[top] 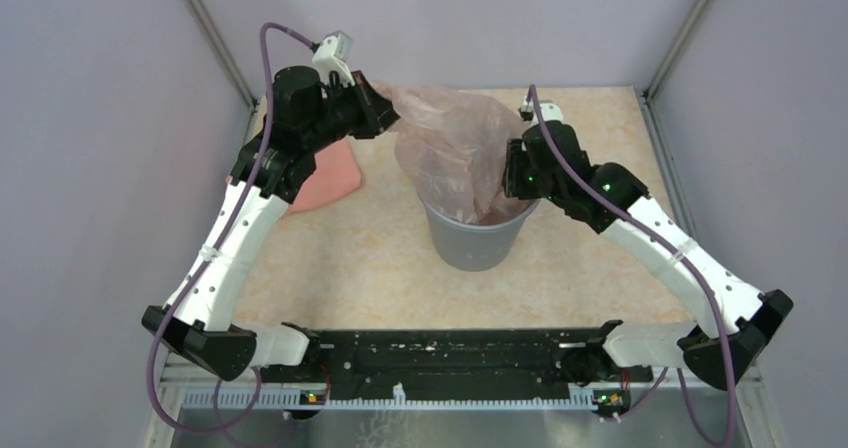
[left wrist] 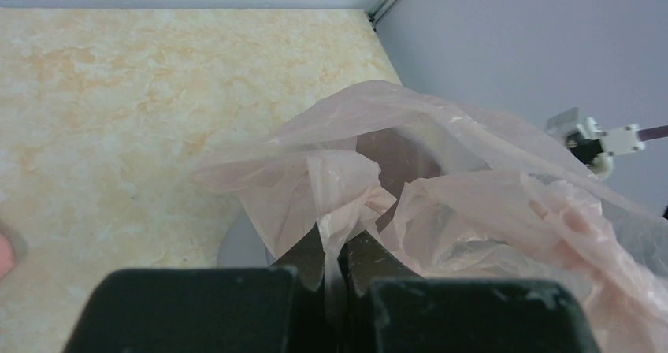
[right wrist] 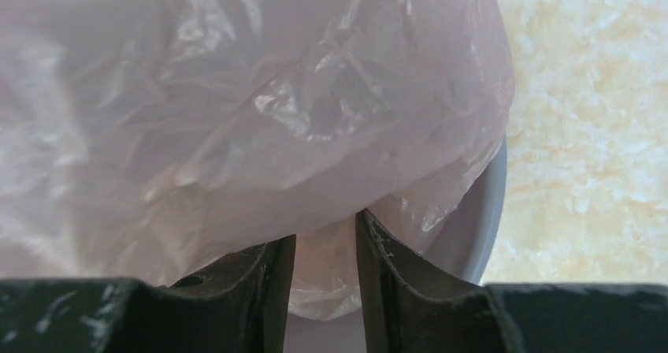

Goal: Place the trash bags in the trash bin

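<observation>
The grey trash bin (top: pixel 470 243) stands upright mid-table. A pale-pink trash bag (top: pixel 445 143) hangs partly inside it and billows up and to the left. My left gripper (top: pixel 385 110) is above and left of the bin, shut on a pinch of the bag's edge (left wrist: pixel 340 243). The bag's open mouth (left wrist: pixel 398 160) shows beyond it, with the bin's rim (left wrist: pixel 236 249) below. My right gripper (top: pixel 512 180) is at the bin's right rim. Its jaws (right wrist: pixel 324 228) stand apart, film (right wrist: pixel 260 109) draped over and between them, beside the bin's wall (right wrist: pixel 482 227).
A folded pink pile (top: pixel 328 176) lies on the table left of the bin, under my left arm. Pale walls enclose the table on the left, back and right. The right arm's camera (left wrist: pixel 587 136) shows past the bag.
</observation>
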`<state>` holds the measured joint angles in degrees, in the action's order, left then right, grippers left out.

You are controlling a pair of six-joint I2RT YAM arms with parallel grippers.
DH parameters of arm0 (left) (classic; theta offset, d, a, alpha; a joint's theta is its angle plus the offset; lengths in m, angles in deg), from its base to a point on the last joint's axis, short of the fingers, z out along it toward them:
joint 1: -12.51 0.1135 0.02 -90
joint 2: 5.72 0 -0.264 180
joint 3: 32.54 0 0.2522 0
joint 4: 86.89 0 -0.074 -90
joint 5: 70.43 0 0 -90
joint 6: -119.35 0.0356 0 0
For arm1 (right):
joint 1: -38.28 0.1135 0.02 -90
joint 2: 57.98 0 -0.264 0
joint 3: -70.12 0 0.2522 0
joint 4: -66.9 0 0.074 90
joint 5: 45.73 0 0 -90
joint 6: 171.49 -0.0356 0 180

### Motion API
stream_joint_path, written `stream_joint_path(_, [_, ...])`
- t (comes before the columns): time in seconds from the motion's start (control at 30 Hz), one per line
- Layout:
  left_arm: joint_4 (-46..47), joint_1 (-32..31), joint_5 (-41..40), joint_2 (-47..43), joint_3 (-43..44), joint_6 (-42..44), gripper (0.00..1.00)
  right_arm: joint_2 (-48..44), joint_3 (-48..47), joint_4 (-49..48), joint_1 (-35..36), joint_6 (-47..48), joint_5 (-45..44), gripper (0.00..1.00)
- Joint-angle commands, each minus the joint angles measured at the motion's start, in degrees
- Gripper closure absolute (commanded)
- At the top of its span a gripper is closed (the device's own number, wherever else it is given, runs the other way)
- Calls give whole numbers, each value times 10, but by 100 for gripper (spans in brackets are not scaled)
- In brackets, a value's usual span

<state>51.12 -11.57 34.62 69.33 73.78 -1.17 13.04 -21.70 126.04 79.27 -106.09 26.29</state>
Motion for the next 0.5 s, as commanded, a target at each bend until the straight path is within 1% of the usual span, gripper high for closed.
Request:
stream_joint_path(0.0, [23, 2, 13, 1, 0, -1, 100, -41, -66, 7, 7, 6, 9, 64])
stream_joint_path(0.1, [25, 2, 16, 1, -3, -3, 100, -48, -88, 31, 8, 10, 6, 64])
stream_joint_path(0.23, [26, 2, 16, 0, -5, -3, 100, -66, -102, 43, 8, 12, -5, 58])
stream_joint_path(0.27, [26, 2, 16, 0, -5, -3, 100, -69, -105, 44, 8, 13, -9, 55])
stream_joint_path(0.4, [26, 2, 16, -2, -5, -2, 100, -65, -123, 32, 8, 31, -31, 29])
stream_joint_path(0.47, [26, 2, 18, -2, -4, -3, 100, -48, -143, 20, 8, 45, -40, 20])
